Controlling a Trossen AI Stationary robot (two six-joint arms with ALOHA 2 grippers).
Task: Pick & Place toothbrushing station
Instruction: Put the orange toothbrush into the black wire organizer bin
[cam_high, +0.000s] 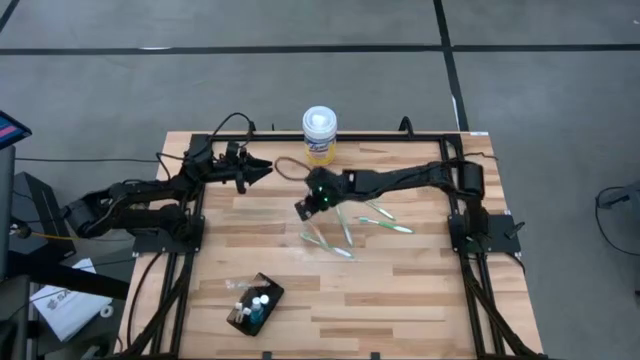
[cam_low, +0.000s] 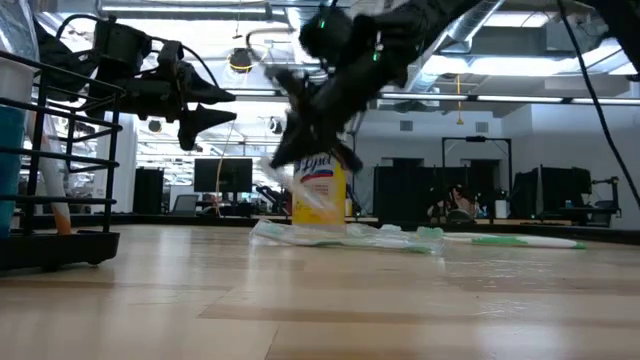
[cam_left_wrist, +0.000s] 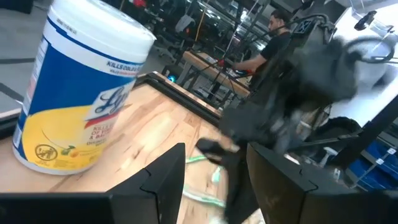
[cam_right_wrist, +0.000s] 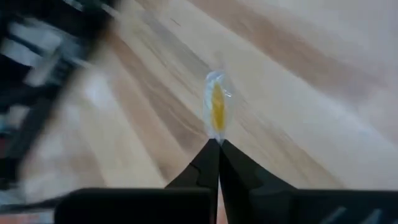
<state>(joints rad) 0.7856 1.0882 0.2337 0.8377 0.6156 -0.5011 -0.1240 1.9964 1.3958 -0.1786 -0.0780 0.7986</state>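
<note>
Wooden table (cam_high: 400, 290): right gripper (cam_high: 304, 208) stretched to centre, pinching wrapped yellow toothbrush (cam_right_wrist: 216, 107).

Bench centre: wrapped toothbrushes (cam_high: 350, 228) lie scattered, with the right gripper (cam_high: 304, 208) low over their left edge.
Far edge: wipes canister (cam_high: 319, 135) stands upright; left gripper (cam_high: 262, 168) hovers beside it.
Near left: toothbrushing station (cam_high: 255, 303) sits alone, bare bench (cam_high: 400, 290) around it.
Near right: open bench.

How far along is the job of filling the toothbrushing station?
Done: the toothbrushing station already holds a few small items. In hand: the right gripper has its jaws shut on a wrapped yellow item, above the table. Left: several green toothbrushes lie loose. The left gripper waits, open.
</note>
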